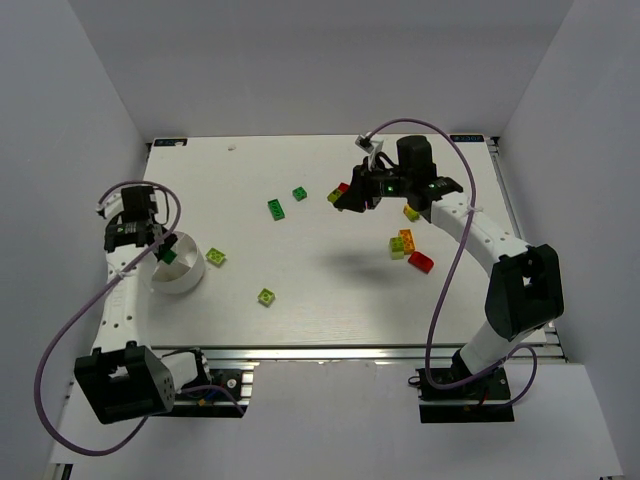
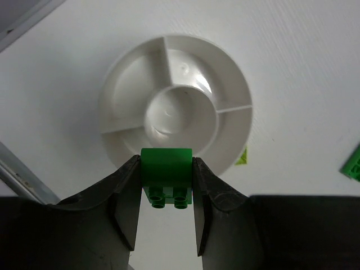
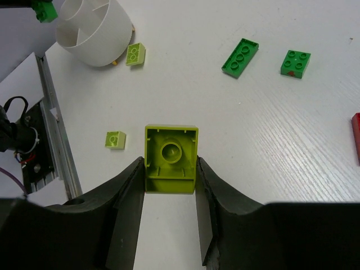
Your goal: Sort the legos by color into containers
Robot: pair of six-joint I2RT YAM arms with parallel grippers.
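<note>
Photographed from above, the white desk [image 1: 320, 310] runs out in front of my two arms, with the round white dish [image 1: 192, 284] near its left edge, close to my left arm. Ribs split the dish into outer compartments around a round central well. My left gripper [image 2: 166, 169] hangs over the dish, its fingers clamped on the flanks of a dark green brick [image 2: 166, 174] whose studs point back toward the wrist camera. My right gripper [image 3: 170, 169] is stretched over the far middle of the desk and clamped on a lime brick [image 3: 170, 160], its hollow underside turned to the camera. Loose on the desk between the two grippers lie a long dark green brick [image 1: 276, 209] and, just beyond it, a square dark green brick [image 1: 299, 193]. One small lime brick [image 1: 216, 257] rests just beside the dish on its right, and a second small lime brick [image 1: 266, 296] lies nearer the front edge, apart from the dish. To the right, beneath my right forearm, a cluster gathers: a red brick [image 1: 421, 262], an orange brick [image 1: 406, 240] and a yellow-green brick [image 1: 397, 250] touching or nearly so, with a yellow brick [image 1: 411, 212] a little farther back. Another red brick [image 1: 343, 187] shows just beside my right gripper.
</note>
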